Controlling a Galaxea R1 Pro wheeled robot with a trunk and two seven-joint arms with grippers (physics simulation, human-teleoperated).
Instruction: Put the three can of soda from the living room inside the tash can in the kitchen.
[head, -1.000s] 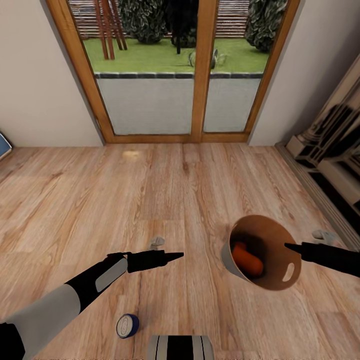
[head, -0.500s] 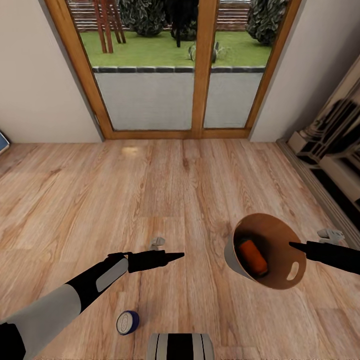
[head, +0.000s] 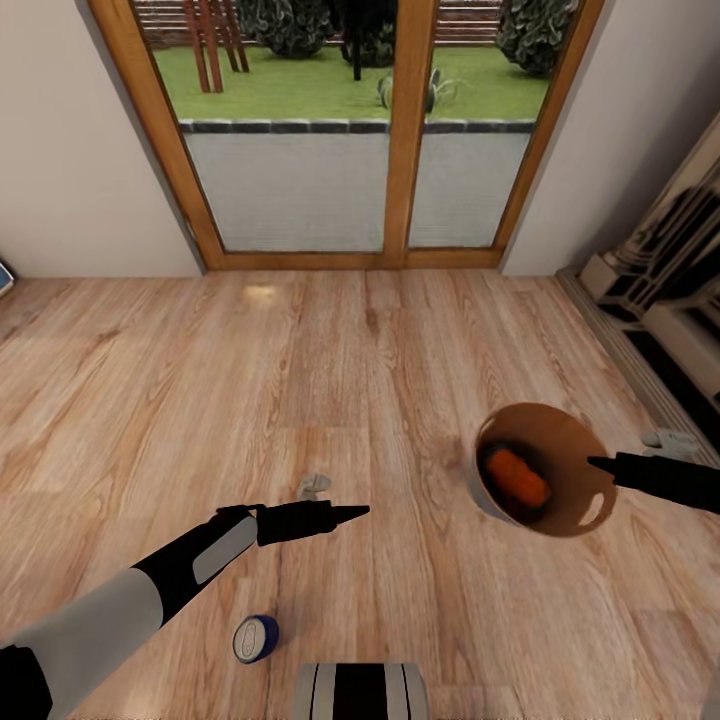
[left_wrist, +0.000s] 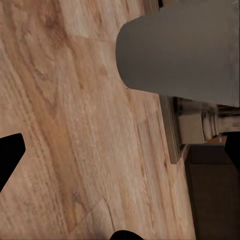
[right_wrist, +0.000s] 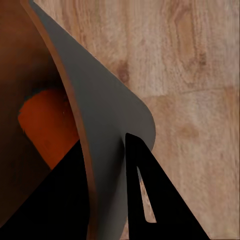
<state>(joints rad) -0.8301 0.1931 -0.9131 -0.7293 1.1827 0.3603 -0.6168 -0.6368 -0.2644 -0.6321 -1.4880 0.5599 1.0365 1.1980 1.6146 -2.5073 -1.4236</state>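
In the head view the right gripper (head: 598, 463) pinches the rim of the tash can (head: 540, 480), which has tipped back towards upright over the last second, an orange can (head: 515, 476) inside it. The blue can (head: 255, 638) lies on the wood floor (head: 340, 370), below and behind the left gripper (head: 355, 513). In the left wrist view the fingers (left_wrist: 11, 155) stand wide apart and empty, the bin's grey wall ahead. The right wrist view shows the jaws closed over the rim, one finger (right_wrist: 150, 200) outside. The blue can remains.
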